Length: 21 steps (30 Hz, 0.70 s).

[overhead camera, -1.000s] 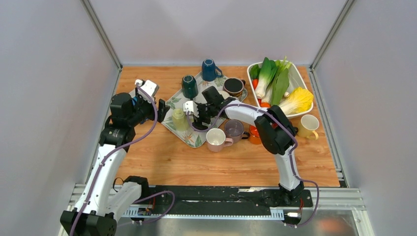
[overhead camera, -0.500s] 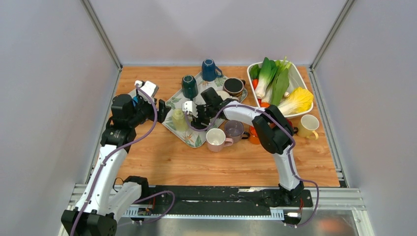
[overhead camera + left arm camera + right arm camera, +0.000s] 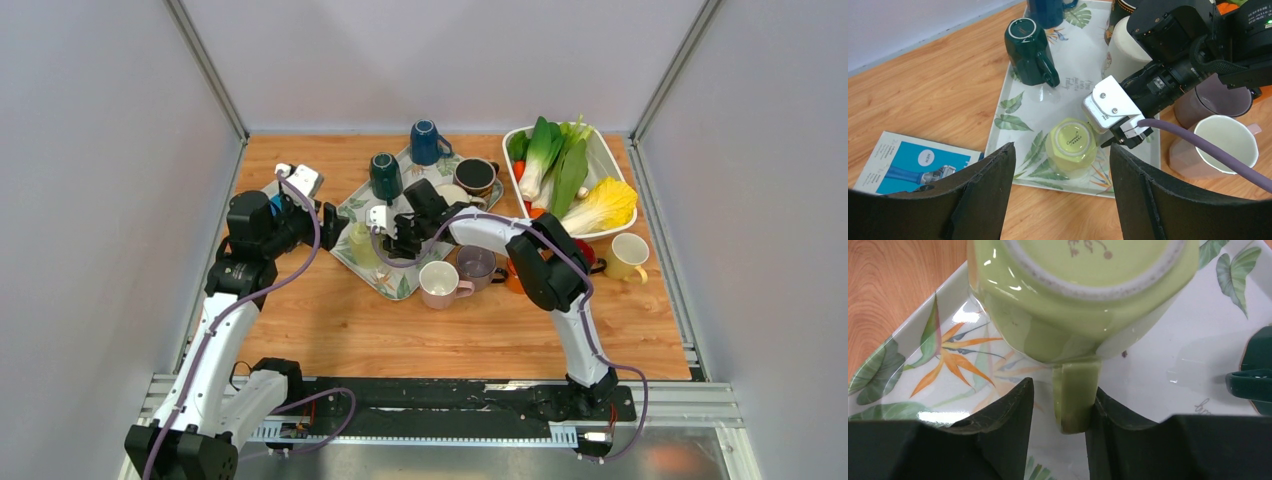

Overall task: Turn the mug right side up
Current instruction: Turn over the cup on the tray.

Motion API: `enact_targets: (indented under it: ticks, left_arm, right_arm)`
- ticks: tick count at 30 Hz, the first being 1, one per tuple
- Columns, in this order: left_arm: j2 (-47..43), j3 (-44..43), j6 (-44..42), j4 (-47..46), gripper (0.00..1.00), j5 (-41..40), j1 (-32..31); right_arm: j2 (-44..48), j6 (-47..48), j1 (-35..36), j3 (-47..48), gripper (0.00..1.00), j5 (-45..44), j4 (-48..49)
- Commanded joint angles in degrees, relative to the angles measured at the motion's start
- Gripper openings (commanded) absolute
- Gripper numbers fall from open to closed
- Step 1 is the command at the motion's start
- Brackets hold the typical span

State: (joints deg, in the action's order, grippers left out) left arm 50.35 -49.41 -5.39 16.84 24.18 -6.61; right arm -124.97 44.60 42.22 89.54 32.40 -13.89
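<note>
Pale green ceramic mug [image 3: 1070, 145], base up, at the left edge of the leaf-print tray [image 3: 1013, 107]. Right pincer [image 3: 1063, 397] narrow astride the handle [image 3: 1075, 390], gap on one side; left pincer [image 3: 1060, 162] wide, empty, beside the tray. Risk: uneven squeeze skidding the mug across the glossy tray. Rim hidden underneath; grip firmness unclear.

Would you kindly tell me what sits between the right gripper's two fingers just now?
The handle of the upside-down light green mug, standing on the leaf-print tray; the right wrist view shows it.
</note>
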Motion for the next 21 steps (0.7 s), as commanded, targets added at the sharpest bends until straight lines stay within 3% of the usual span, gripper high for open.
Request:
enact_targets:
  ticks: [1, 7, 10, 16, 21]
  left_arm:
    - [0.1, 0.1, 0.6, -2.1, 0.76, 1.3, 0.5]
    - [-0.1, 0.0, 0.3, -2.0, 0.76, 1.7, 0.5]
    - [-0.5, 0.0, -0.8, -1.1, 0.75, 1.6, 0.5]
    - [-3.6, 0.2, -12.3, 0.6, 0.75, 0.0, 0.4]
    - [-8.4, 4.3, -30.1, -2.1, 0.75, -0.6, 0.4]
  right_arm:
    - [-0.7, -0.6, 0.8, 1.6, 0.42, 0.8, 2.3]
    - [-0.5, 0.7, 1.2, 0.1, 0.19, 0.7, 2.4]
    - [0.1, 0.7, 1.4, 0.1, 0.01, 0.4, 2.5]
    - [3.9, -7.5, 0.4, 2.5, 0.0, 4.9, 2.4]
    - [7.7, -19.3, -2.8, 5.3, 0.0, 14.0, 2.5]
